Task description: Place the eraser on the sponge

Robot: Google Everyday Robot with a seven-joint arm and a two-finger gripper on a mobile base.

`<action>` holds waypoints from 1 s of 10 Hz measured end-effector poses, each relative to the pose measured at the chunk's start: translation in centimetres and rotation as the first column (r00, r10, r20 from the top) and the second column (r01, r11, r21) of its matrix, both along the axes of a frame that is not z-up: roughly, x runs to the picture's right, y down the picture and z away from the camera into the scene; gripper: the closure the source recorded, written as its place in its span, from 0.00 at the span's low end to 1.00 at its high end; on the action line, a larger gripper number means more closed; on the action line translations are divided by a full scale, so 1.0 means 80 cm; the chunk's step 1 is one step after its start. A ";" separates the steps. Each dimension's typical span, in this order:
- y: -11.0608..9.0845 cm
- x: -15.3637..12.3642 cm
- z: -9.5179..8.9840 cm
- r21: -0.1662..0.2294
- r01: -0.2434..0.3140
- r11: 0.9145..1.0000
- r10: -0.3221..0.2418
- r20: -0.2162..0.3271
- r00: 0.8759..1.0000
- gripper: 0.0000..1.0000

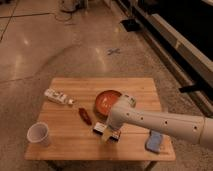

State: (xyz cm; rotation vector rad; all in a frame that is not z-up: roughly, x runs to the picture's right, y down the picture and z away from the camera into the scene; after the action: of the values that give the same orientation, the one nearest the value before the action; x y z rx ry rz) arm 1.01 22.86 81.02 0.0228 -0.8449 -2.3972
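As gripper (108, 134) overlaps eraser (99, 128), wooden table (70, 144), shiny floor (55, 45)

White robot arm (165, 123) extends from the right edge, bent down over a light wooden table (135, 86). Gripper (107, 134) is down at a small black-and-white oblong eraser (99, 128); grip unclear. Light-blue soft rectangular sponge (154, 141) lies well right of the gripper. Round orange-red bowl (106, 101) just behind it. Dark red oblong thing (85, 116) near left. White bottle on its side further left and behind. White cup (39, 134) far left.
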 end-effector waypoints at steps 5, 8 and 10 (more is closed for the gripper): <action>0.005 0.003 -0.002 -0.030 0.027 0.999 -0.028 -0.033 0.999 0.88; -0.018 0.046 -0.004 -0.033 0.017 0.999 -0.020 -0.087 0.996 0.94; -0.032 0.084 0.001 -0.034 -0.009 0.999 0.005 -0.133 0.991 0.94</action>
State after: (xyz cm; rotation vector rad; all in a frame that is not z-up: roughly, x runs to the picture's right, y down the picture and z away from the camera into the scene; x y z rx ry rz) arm 7.75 20.26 81.11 -0.1462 -0.8215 -2.3481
